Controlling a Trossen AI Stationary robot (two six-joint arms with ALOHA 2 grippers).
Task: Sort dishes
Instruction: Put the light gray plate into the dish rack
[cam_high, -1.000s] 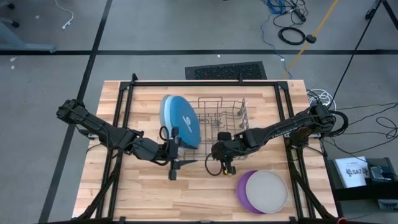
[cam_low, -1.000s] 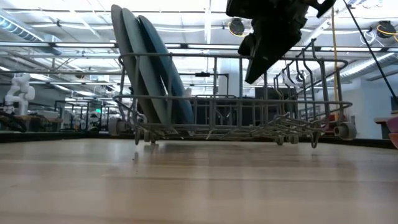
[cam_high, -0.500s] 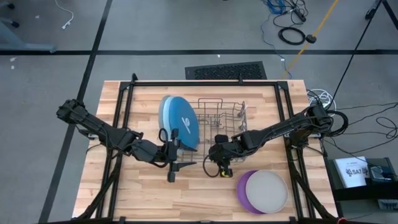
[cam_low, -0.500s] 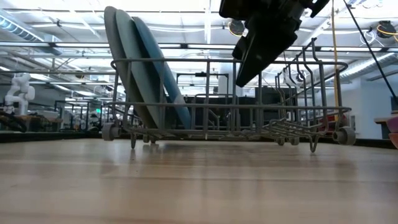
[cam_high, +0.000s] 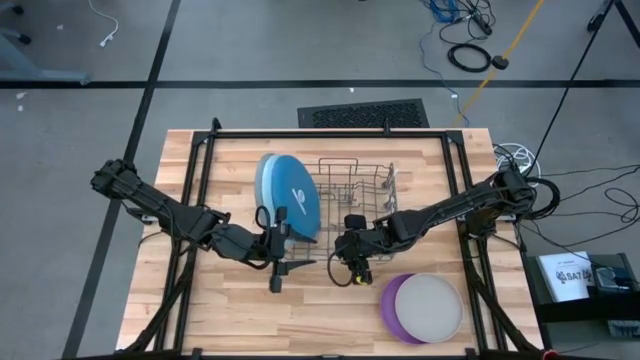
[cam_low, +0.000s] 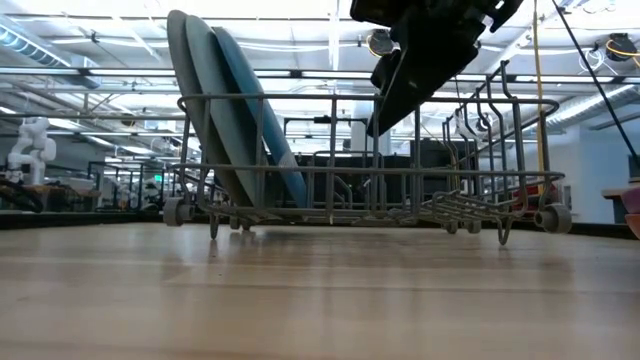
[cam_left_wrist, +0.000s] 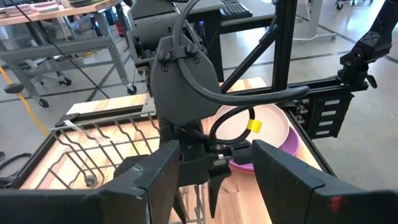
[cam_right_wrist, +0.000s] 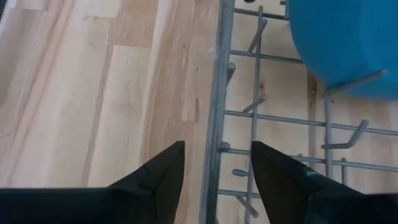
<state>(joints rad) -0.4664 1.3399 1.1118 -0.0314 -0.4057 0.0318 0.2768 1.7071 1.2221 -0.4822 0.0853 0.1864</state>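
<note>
Wood tabletop (cam_high: 240, 300) under us, grey floor all round, cables off to one side. We've got the wire rack (cam_high: 355, 190) sitting mid-table, and three big plates (cam_high: 290, 195) standing on edge in its left end: light blue, grey, darker blue, packed close together. From the low view they lean (cam_low: 225, 110) a bit, tilted away from the rack's middle.

Small plates are at the near right corner of the table: beige-grey one (cam_high: 430, 305) stacked on the purple one (cam_high: 392, 308), well apart from the rack. Left wrist view catches the same stack (cam_left_wrist: 273, 134) beyond the other arm.

Right gripper (cam_high: 352, 262) hangs over the rack's near rail, just left of centre. Fingers (cam_right_wrist: 155, 177) apart, nothing between them; the rail (cam_right_wrist: 217, 124) runs right up the gap, w/ the darker blue plate (cam_right_wrist: 348, 43) farther along. Low view shows it (cam_low: 400, 95) dark, above the rack.

Left gripper (cam_high: 278, 262) sits just off the rack's near-left corner, beside the big plates, over bare wood. Fingers (cam_left_wrist: 155, 180) spread wide, empty, pointed at the right arm.
</note>
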